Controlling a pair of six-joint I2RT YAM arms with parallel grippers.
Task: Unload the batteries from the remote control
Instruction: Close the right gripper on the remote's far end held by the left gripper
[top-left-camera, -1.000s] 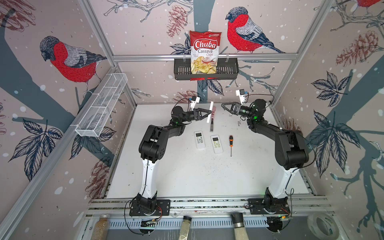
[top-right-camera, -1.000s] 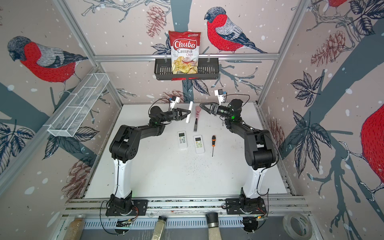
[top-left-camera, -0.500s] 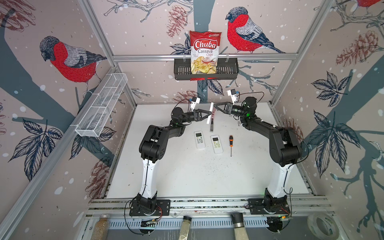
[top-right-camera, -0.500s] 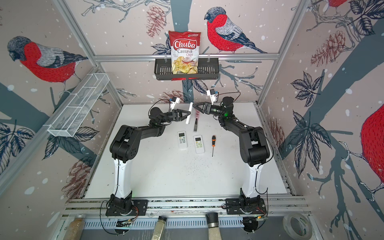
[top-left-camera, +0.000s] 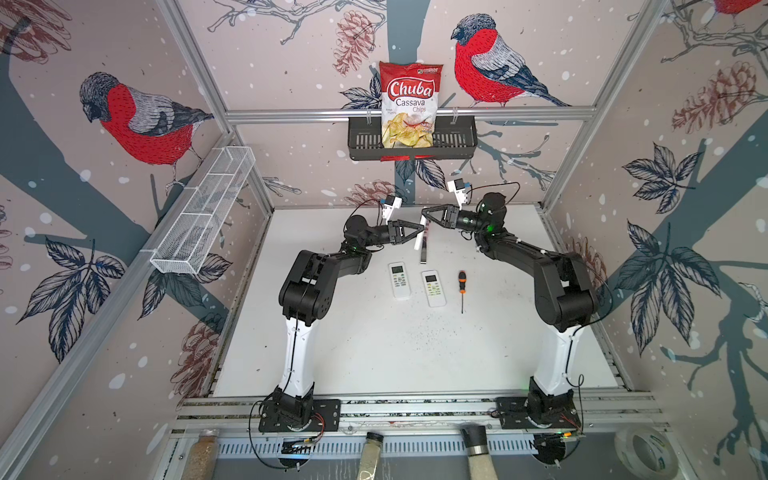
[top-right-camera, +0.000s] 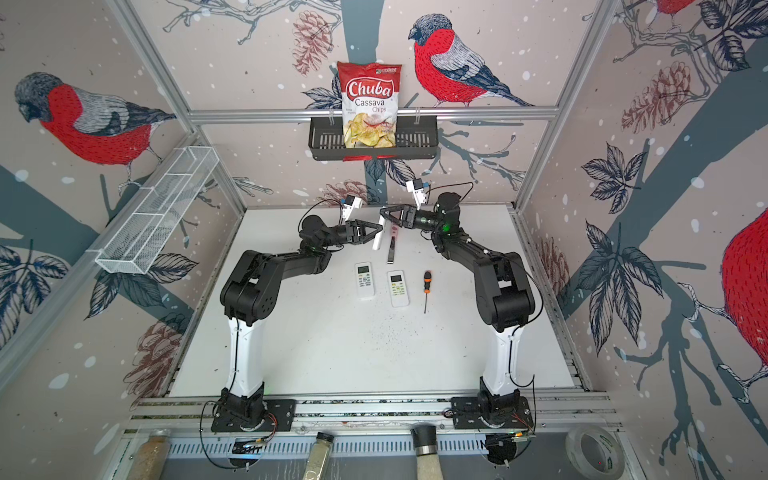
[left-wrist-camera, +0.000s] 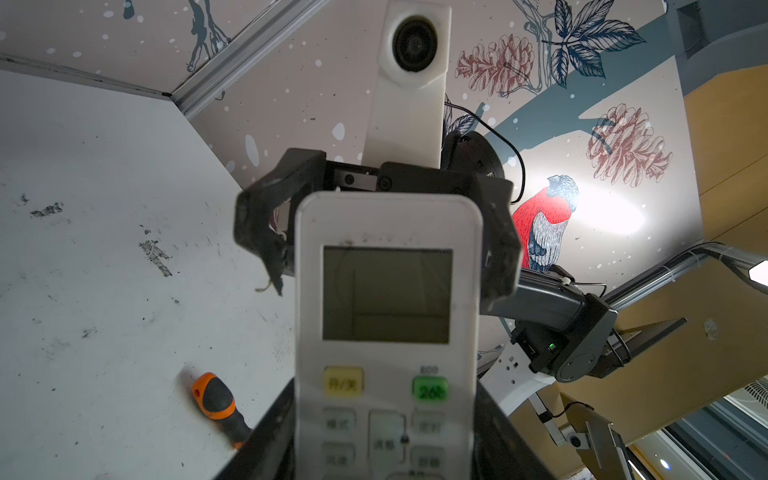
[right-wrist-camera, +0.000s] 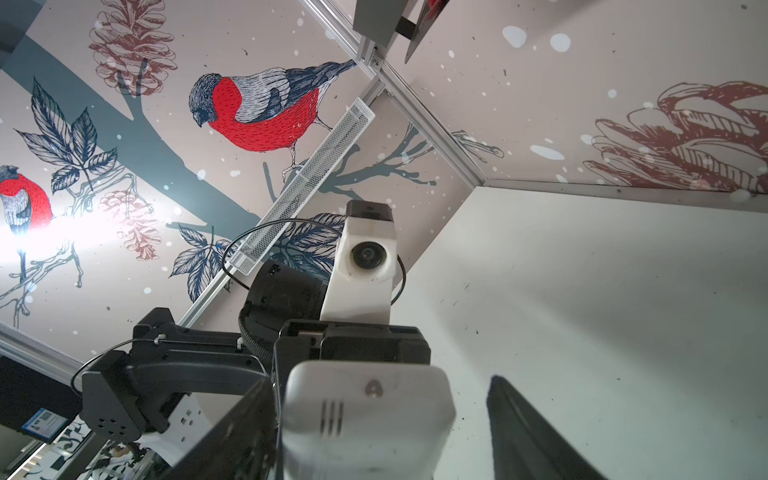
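Evidently little was done yet: the left end effector (top-left-camera: 419, 235) was clamped on a remote (left-wrist-camera: 386, 291) raised above the counter (top-left-camera: 374, 353), and the right end effector (top-left-camera: 426, 218) was spread wide astride its display end. No batteries were seen; all were judged unremoved. Two more remotes (top-left-camera: 400, 280) (top-left-camera: 433, 288) were lying near a screwdriver (top-left-camera: 461, 286).

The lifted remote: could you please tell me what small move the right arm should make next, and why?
Probably close the right gripper on the remote at its display end. The left gripper holds it in mid-air, and the right jaws straddle that end with one finger not yet touching.
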